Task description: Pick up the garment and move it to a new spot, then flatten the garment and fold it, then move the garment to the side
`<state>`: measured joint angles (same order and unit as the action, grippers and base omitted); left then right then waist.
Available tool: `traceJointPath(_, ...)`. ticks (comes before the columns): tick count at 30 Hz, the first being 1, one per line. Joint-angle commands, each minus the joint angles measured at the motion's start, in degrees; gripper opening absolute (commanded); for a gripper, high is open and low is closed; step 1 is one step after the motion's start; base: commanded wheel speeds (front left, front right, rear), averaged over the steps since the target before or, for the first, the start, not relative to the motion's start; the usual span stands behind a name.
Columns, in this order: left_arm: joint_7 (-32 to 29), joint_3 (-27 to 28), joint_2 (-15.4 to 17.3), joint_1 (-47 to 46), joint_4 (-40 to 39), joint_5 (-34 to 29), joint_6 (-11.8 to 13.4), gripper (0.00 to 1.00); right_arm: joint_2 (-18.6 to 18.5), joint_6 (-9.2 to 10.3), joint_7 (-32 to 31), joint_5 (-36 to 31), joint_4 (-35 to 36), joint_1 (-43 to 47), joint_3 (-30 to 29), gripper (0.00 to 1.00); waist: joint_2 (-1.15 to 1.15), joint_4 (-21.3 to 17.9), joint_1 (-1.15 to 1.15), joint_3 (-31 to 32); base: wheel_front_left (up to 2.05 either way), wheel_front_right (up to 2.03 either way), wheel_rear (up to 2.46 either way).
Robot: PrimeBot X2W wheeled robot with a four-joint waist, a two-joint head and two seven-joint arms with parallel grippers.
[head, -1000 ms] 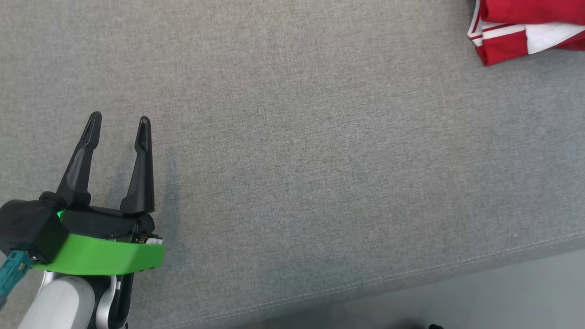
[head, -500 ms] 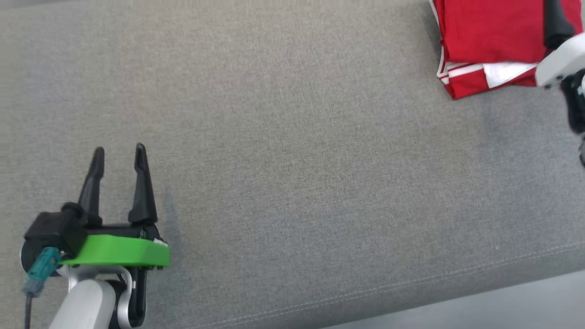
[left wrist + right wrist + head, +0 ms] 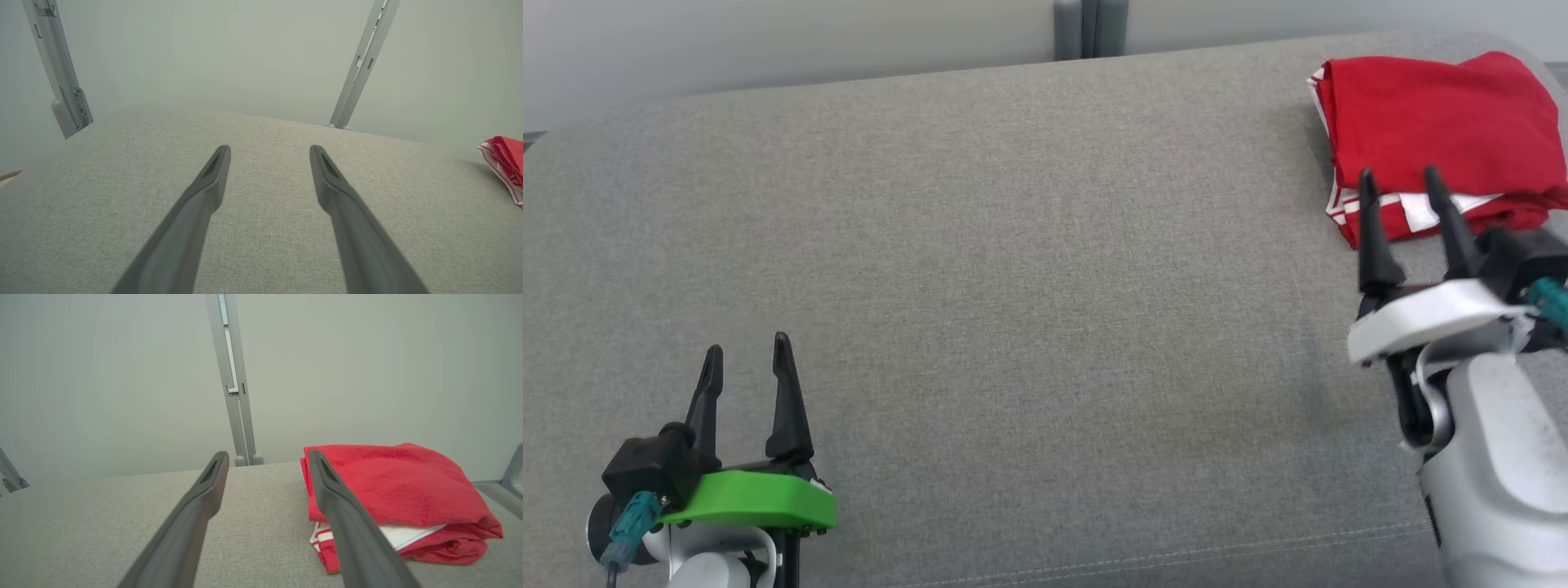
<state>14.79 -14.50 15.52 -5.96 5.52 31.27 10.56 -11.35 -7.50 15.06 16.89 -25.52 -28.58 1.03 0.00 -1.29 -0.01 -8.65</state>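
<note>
Folded red garment (image 3: 1429, 114) lies at the far right of the grey upholstered surface (image 3: 1013, 245). Right gripper (image 3: 1398, 173) is at its near edge, wide open and empty. Left gripper (image 3: 747, 343) is at near left, also wide open and empty.

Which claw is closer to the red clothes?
The right gripper, with the white base, is beside the garment; the green-based left gripper is far off.
</note>
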Motion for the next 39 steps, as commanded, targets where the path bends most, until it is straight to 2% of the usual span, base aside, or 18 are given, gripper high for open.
traceJointPath(1,0.5,0.5,-0.1,1.1,-0.2,-0.4,-0.2,1.00,1.5,0.01,0.1,-1.5,1.3,2.4,-0.2,1.00,0.00,2.4,0.01,2.4,0.00,0.00,0.00)
traceJointPath(6,0.4,2.5,-1.2,4.3,-1.9,-1.7,0.0,1.00,6.3,0.03,-1.2,-6.8,8.2,10.5,-2.5,1.00,0.00,3.5,0.01,3.8,0.00,0.00,0.00)
traceJointPath(11,0.4,3.7,-1.6,7.5,-3.1,-3.4,-0.4,1.00,8.1,0.03,-2.2,-9.0,13.5,16.6,-3.2,1.00,0.00,4.0,0.01,5.1,0.00,0.00,0.00)
traceJointPath(16,0.4,4.6,-1.8,9.7,-3.7,-4.6,-0.5,1.00,8.4,0.03,-2.3,-7.7,16.5,21.5,-1.8,1.00,0.00,4.1,0.01,6.1,0.00,0.00,0.00)
traceJointPath(23,0.4,3.9,-1.2,11.1,-3.4,-4.4,-2.1,1.00,8.3,0.03,-1.6,-4.2,17.1,25.9,0.4,1.00,0.00,3.5,0.01,7.1,0.00,0.00,0.00)
traceJointPath(39,-1.1,3.4,-0.2,11.7,-3.8,-3.8,-1.8,1.00,8.4,0.03,-1.5,-3.9,17.8,26.1,1.1,1.00,0.00,3.1,0.01,8.2,0.00,0.00,0.00)
